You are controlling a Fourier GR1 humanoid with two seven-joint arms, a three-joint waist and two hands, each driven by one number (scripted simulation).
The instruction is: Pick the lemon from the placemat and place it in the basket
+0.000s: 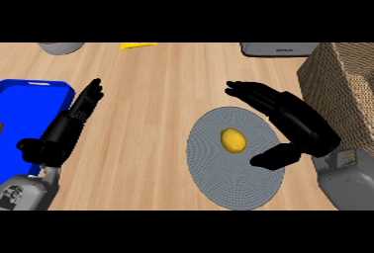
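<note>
A yellow lemon (233, 140) lies near the middle of a round grey placemat (219, 173) on the wooden counter. My right hand (296, 121) hovers just right of the lemon, open, with its fingers stretched toward the far side and the thumb (274, 156) below the fruit; nothing is between them. A woven brown basket (343, 84) stands at the right edge, behind that hand. My left hand (66, 131) rests open at the left, fingers pointing up, far from the lemon.
A blue tray (29, 108) lies at the left edge beside my left hand. At the far edge are a grey bowl (62, 47), a yellow object (139, 45) and a grey appliance (281, 49). Bare wood lies between the hands.
</note>
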